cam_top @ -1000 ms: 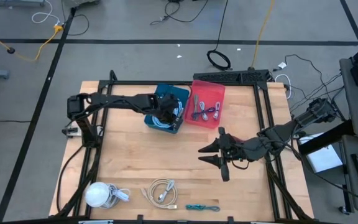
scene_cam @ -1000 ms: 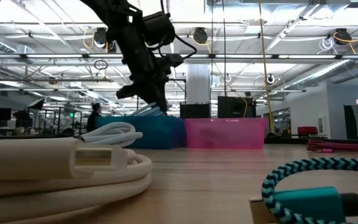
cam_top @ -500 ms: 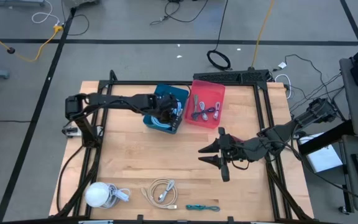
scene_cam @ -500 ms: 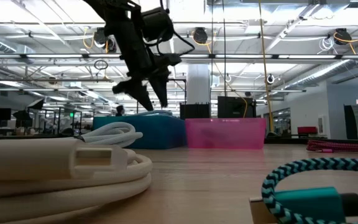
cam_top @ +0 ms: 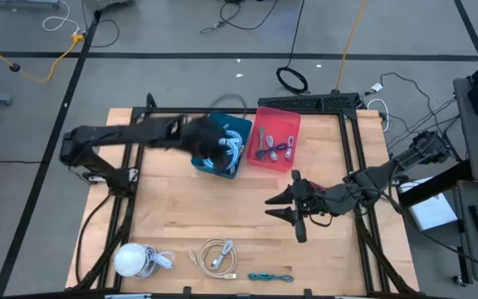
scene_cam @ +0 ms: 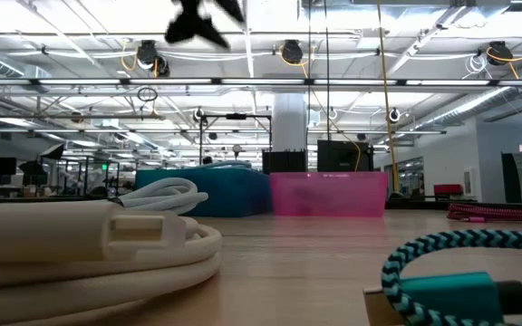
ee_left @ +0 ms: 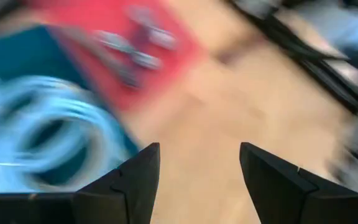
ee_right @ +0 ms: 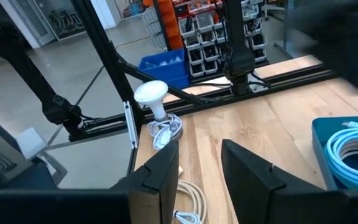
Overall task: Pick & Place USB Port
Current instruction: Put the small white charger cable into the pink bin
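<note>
A pale coiled USB cable [cam_top: 227, 152] lies inside the blue bin [cam_top: 241, 126] at the table's far middle; it also shows in the left wrist view as a blurred coil [ee_left: 36, 137]. My left gripper [ee_left: 197, 177] is open with nothing between its fingers. It hangs high over the bin's left side [cam_top: 199, 137], near the top of the low view [scene_cam: 205, 20]. My right gripper [cam_top: 270, 207] hovers open over the table's middle right, holding nothing. The red bin [cam_top: 291, 124] beside the blue one holds several cables [cam_top: 272, 148].
Near the front edge lie a white bulb-shaped charger with its cord [cam_top: 131, 259], a beige coiled cable [cam_top: 214, 255] and a teal braided cable [cam_top: 270, 276]. A black frame [cam_top: 348, 149] runs along the table's sides and back. Bare wood lies between the bins and these items.
My left gripper has opened over the blue bin and let go of the pale cable, which now lies in the bin. It has then risen quickly.
</note>
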Robot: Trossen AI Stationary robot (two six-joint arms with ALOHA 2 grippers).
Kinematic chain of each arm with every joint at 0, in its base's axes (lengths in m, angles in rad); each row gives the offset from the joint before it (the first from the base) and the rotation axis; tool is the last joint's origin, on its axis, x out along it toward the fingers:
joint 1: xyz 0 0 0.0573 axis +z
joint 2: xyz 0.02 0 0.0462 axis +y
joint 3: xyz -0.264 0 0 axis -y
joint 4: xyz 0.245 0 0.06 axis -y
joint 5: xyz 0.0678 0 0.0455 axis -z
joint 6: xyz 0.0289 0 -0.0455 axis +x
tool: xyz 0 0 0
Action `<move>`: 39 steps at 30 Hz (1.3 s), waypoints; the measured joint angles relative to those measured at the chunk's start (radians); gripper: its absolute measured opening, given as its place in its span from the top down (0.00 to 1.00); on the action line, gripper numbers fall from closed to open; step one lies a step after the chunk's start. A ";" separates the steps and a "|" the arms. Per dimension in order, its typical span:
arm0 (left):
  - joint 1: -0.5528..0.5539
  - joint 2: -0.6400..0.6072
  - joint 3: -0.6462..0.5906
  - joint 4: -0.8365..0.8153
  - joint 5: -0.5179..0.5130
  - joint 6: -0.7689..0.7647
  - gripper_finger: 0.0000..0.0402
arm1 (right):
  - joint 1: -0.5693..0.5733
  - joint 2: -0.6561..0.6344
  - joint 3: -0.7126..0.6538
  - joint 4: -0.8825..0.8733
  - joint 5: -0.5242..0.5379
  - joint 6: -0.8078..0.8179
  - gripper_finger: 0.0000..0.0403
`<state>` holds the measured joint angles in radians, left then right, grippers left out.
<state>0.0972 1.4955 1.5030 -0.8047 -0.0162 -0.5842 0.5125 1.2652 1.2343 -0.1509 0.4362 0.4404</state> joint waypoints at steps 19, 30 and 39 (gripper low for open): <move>-0.794 0.148 -0.048 -0.040 -0.358 -0.716 0.44 | -0.086 0.000 0.000 -0.338 -0.104 0.101 0.71; -0.734 0.397 -0.048 -0.058 -0.134 -0.589 0.44 | -0.134 0.000 0.000 -0.429 -0.138 0.133 0.71; -0.688 0.474 -0.048 0.099 -0.062 -0.497 0.44 | -0.135 0.000 0.000 -0.429 -0.152 0.151 0.71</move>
<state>-0.5908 1.9698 1.4551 -0.7056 -0.0780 -1.0811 0.3775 1.2652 1.2343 -0.5800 0.2844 0.5914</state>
